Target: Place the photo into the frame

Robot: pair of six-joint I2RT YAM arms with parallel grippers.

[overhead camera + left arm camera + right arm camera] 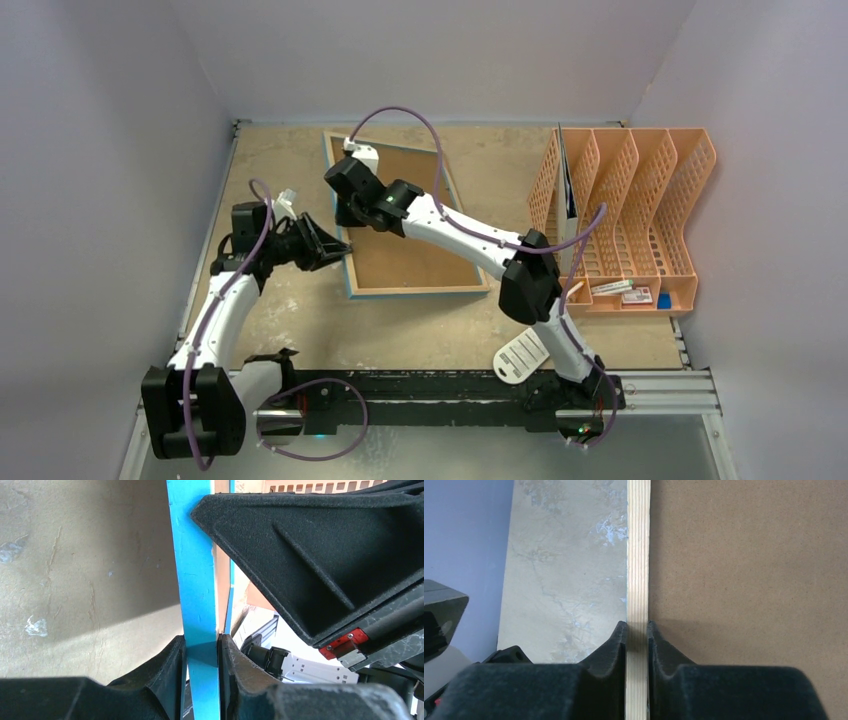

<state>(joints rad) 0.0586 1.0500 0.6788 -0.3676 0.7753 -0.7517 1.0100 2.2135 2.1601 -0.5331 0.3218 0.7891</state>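
The frame (415, 291) is held back-up with its left side raised off the table, its light wood border and blue edge around a brown backing board (410, 240). My left gripper (340, 247) is shut on the frame's left side, and the left wrist view shows its jaws (202, 645) clamped on the blue edge (192, 580). My right gripper (345, 212) is shut on the same left side a little farther back. The right wrist view shows its jaws (638, 627) pinching the wood border (638, 555) beside the backing board (749, 580). The photo is not visible in any view.
An orange file organiser (640, 215) stands at the right with a sheet (568, 185) upright in its left slot. Small cards (625, 291) lie at its front. A white tag (522, 355) hangs by the right arm. A metal rail (660, 392) runs along the near edge.
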